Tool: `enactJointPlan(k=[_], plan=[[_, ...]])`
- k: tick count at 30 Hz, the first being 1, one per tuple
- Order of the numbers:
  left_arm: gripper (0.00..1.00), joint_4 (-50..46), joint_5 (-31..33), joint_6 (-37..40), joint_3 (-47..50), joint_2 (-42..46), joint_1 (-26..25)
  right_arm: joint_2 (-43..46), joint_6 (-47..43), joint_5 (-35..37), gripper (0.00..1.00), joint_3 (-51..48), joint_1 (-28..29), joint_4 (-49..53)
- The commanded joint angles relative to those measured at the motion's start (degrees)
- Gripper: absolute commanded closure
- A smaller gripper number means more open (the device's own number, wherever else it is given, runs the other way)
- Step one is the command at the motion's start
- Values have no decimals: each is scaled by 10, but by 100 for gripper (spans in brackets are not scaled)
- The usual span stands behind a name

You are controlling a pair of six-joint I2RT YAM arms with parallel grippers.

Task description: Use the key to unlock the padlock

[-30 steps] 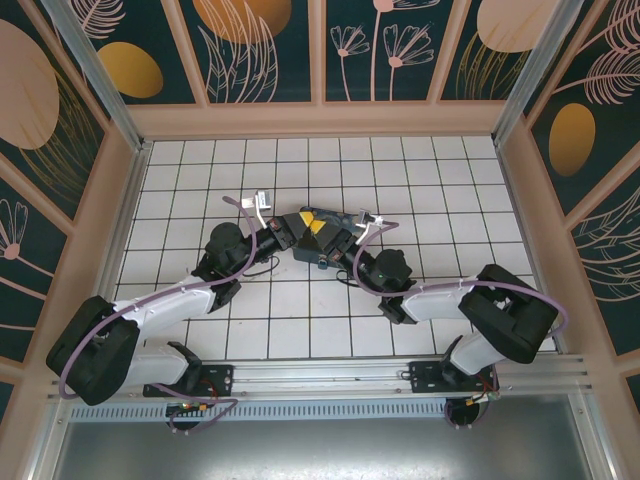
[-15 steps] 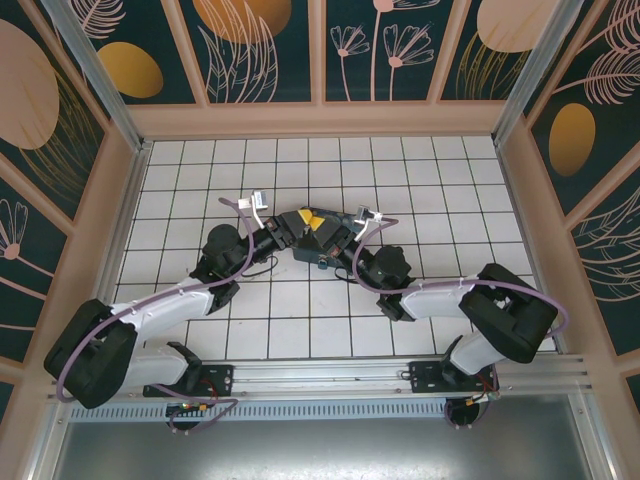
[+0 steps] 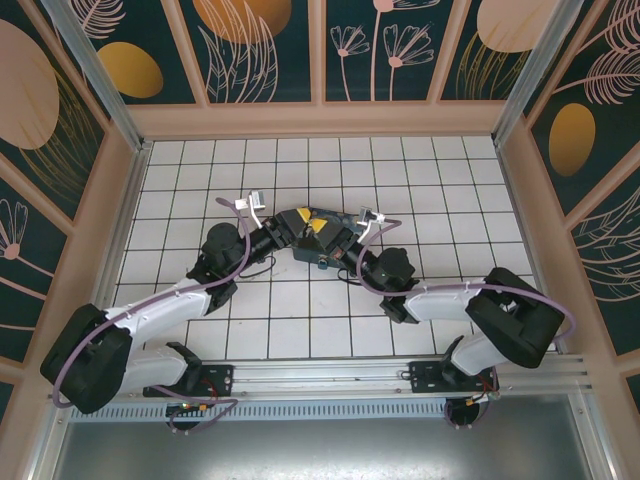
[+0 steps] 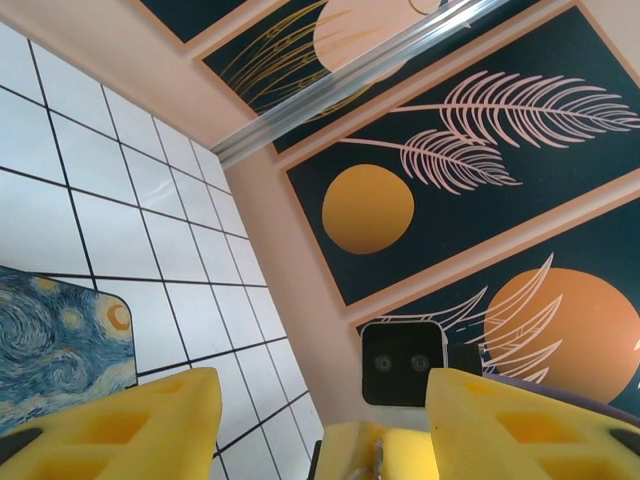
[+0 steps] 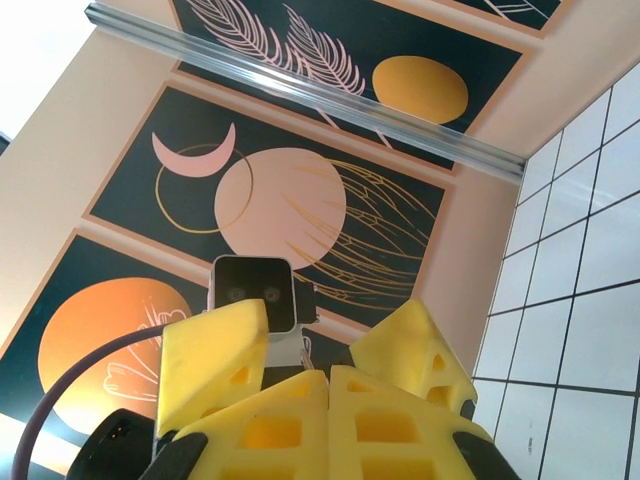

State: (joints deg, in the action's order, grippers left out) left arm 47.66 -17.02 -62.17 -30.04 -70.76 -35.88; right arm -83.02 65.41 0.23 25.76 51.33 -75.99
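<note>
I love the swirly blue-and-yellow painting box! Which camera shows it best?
The left wrist view: the blue-and-yellow swirl-printed box sits big in its lower-left corner, swirls plain. The top external view shows the box as a small dark patch, print too tiny to see.

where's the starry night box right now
In the left wrist view the Starry Night box lies on the white tiled floor at the picture's lower left, just above one yellow finger of the left end effector.

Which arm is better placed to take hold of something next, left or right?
Left, I'd judge. The left gripper stands open, its fingers either side of the right gripper, which is shut; so the left could close on something at once.
</note>
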Motion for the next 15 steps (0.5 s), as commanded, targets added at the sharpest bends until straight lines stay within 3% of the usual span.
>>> enactJointPlan(k=[1,7,15], plan=[[50,5,7,3,-18,-6,4,15,-5,-10,100,-9,3,-10],[54,11,8,-1,-20,-11,5,10,-2,-18,100,-6,3,-9],[79,17,2,-3,-20,-17,5,-8,2,-24,100,4,5,-12]])
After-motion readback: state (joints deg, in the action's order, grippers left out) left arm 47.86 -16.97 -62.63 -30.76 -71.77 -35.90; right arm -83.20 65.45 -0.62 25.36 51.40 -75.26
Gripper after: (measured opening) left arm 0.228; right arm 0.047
